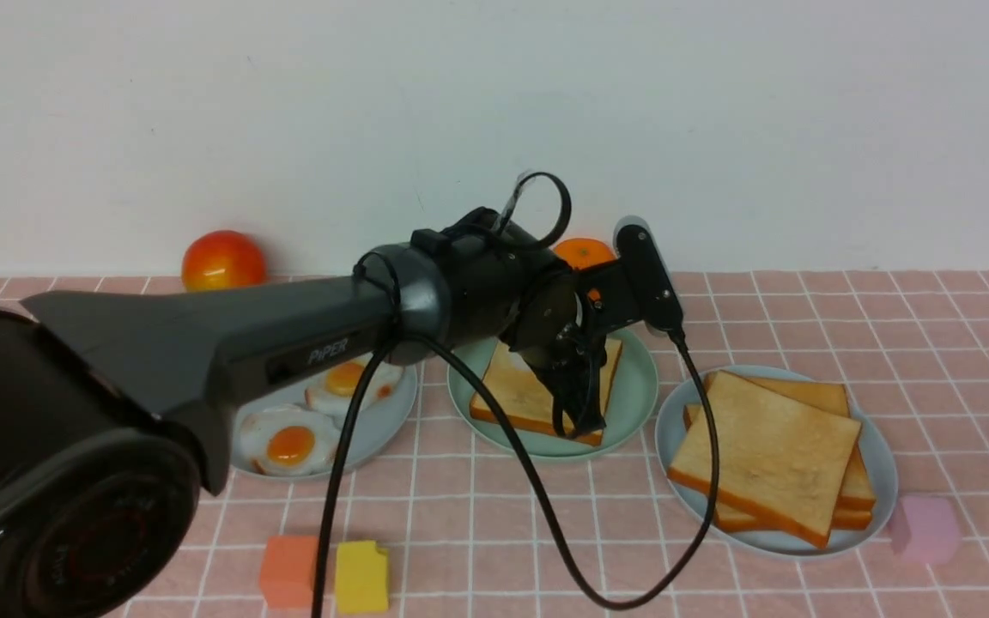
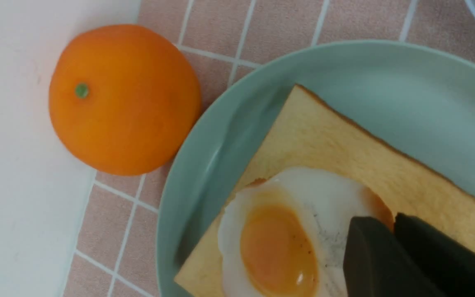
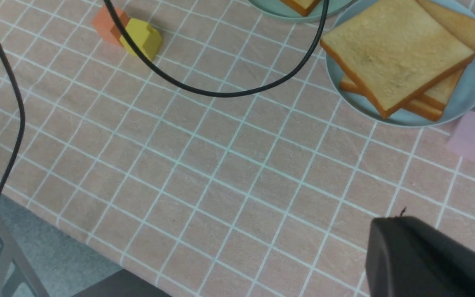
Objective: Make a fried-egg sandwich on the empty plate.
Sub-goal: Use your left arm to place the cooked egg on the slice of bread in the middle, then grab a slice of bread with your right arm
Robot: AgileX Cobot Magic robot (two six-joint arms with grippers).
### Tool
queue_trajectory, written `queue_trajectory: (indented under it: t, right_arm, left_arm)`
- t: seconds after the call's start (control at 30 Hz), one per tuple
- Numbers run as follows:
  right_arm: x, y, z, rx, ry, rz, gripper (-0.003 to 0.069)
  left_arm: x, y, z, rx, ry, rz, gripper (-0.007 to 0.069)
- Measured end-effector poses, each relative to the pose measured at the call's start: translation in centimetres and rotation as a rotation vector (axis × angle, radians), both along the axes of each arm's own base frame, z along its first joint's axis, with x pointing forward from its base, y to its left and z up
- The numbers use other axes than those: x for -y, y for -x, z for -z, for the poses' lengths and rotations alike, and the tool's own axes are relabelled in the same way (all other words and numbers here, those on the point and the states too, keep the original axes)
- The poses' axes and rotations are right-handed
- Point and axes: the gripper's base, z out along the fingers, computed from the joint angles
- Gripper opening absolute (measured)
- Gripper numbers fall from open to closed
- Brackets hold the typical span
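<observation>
The mint-green plate point(image 1: 636, 378) point(image 2: 386, 82) sits mid-table and carries one toast slice point(image 1: 520, 390) point(image 2: 344, 152). On that slice lies a fried egg point(image 2: 287, 231), white with an orange yolk. My left gripper point(image 1: 585, 421) point(image 2: 393, 220) points down over the plate, and its jaws are shut on the egg's browned edge. In the front view the gripper hides the egg. My right gripper point(image 3: 400, 218) appears only in its own wrist view, shut and empty above bare tablecloth.
A grey-blue plate point(image 1: 876, 455) at the right holds stacked toast slices point(image 1: 769, 446) point(image 3: 394, 49). Another plate at the left holds two fried eggs point(image 1: 288, 442). An orange point(image 1: 582, 251) point(image 2: 122, 99) and a red fruit point(image 1: 222, 260) sit by the wall. Orange point(image 1: 288, 571), yellow point(image 1: 361, 575) and pink point(image 1: 924, 528) blocks lie near the front. A black cable point(image 1: 546, 515) loops across.
</observation>
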Motion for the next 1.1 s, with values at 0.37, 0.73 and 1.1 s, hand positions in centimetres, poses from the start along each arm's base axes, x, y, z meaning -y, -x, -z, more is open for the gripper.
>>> queue_trajectory:
  t: [0.37, 0.73, 1.1]
  right_arm:
    - [0.0, 0.0, 0.0, -0.002, -0.002, -0.001, 0.0032]
    - [0.0, 0.0, 0.0, -0.002, -0.003, -0.002, 0.0032]
    - [-2.7, -5.8, 1.6, -0.024, 0.23, 0.102, 0.0034]
  left_arm:
    - [-0.1, 0.3, 0.3, -0.053, 0.007, -0.024, 0.0167]
    - [-0.1, 0.9, -1.3, -0.1, 0.063, -0.053, 0.033]
    - [-4.3, 10.0, -18.4, -0.378, 0.464, -0.168, 0.0012]
